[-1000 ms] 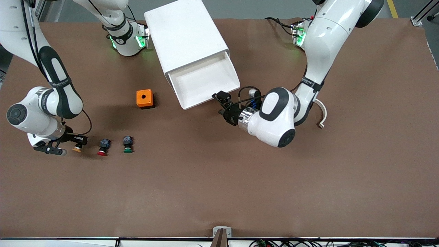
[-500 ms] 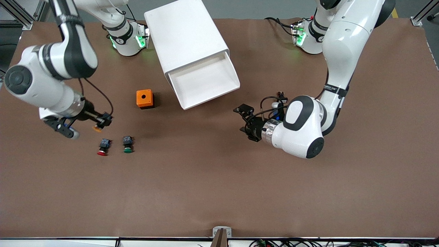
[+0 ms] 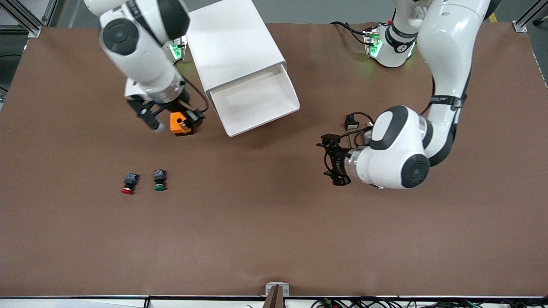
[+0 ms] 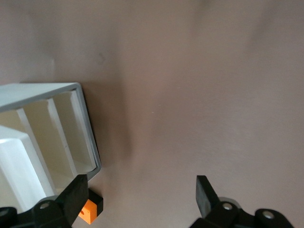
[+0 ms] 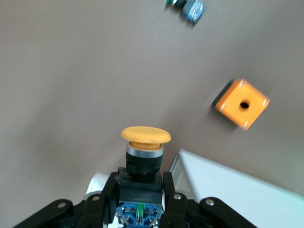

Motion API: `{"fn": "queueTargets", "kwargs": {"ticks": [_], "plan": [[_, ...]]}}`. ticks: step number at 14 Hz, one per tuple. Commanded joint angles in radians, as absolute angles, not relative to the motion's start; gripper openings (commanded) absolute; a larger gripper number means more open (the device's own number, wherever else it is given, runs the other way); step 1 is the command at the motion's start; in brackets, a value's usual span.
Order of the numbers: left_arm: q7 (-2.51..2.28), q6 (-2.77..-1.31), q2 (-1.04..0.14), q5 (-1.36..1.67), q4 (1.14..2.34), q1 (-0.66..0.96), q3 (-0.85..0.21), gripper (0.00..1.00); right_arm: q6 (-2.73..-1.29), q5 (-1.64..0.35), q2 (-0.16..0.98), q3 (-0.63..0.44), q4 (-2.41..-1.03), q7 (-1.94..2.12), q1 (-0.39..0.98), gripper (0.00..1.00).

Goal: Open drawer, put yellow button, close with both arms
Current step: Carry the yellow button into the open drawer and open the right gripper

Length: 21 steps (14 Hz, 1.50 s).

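The drawer [image 3: 257, 100] is pulled out of the white cabinet [image 3: 233, 42], and its inside is bare. My right gripper [image 3: 191, 119] is in the air over the orange box [image 3: 177, 124], close beside the drawer. It is shut on the black-and-blue body of the yellow button [image 5: 145, 135], seen in the right wrist view with the gripper [image 5: 141, 190] clamped round the body and the cap pointing out. My left gripper [image 3: 332, 160] is open and empty over bare table, apart from the drawer toward the left arm's end. The left wrist view shows its spread fingers [image 4: 76, 194] and the cabinet [image 4: 88, 128].
A red-capped button [image 3: 127, 183] and a green-capped button [image 3: 159, 179] lie side by side on the brown table [image 3: 274, 235], nearer the front camera than the orange box. The orange box also shows in both wrist views [image 5: 242, 103] [image 4: 89, 211].
My right arm has lifted the yellow button from beside the red button and carried it up to over the orange box. My left gripper has drawn away from the drawer front.
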<state>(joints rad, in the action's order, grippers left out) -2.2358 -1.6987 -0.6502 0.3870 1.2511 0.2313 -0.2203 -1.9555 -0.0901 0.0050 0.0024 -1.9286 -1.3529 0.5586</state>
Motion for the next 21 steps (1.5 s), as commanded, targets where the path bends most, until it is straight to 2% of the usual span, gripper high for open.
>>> {"fn": "queueTargets", "kwargs": {"ticks": [1,5,9,10,11,13,16,18,21], "plan": [[-2.152,-1.675,-0.621,0.368,1.262,0.184,-0.221,1.0,-1.976,-0.086,0.026,-0.015,-1.896,-1.506,0.655,0.0],[-2.068,-1.675,-0.588,0.238,1.266,0.187,-0.233,1.0,-2.058,-0.023,0.096,-0.015,-1.89,-1.727,0.779,0.0],[-1.953,-1.663,-0.56,0.173,1.267,0.187,-0.236,1.0,-2.065,0.002,0.215,-0.015,-1.797,-1.891,0.851,0.0],[-1.866,-1.637,-0.558,0.166,1.267,0.187,-0.235,1.0,-2.06,-0.002,0.225,-0.015,-1.778,-1.876,0.848,0.35],[-1.792,-1.62,-0.554,0.166,1.267,0.187,-0.233,1.0,-2.06,-0.003,0.232,-0.015,-1.773,-1.864,0.85,0.99],[-1.737,-1.618,-0.551,0.164,1.267,0.187,-0.23,1.0,-2.04,-0.003,0.238,-0.015,-1.743,-1.838,0.847,1.0],[-1.604,-1.618,-0.551,0.147,1.27,0.187,-0.23,1.0,-1.842,-0.015,0.238,-0.023,-1.62,-1.537,0.81,1.0],[-1.461,-1.618,-0.551,0.112,1.282,0.202,-0.235,1.0,-1.735,-0.018,0.236,-0.023,-1.553,-1.378,0.728,1.0],[-1.416,-1.624,-0.555,0.11,1.285,0.221,-0.241,1.0,-1.642,-0.017,0.215,-0.026,-1.546,-0.956,0.57,1.0]]}}
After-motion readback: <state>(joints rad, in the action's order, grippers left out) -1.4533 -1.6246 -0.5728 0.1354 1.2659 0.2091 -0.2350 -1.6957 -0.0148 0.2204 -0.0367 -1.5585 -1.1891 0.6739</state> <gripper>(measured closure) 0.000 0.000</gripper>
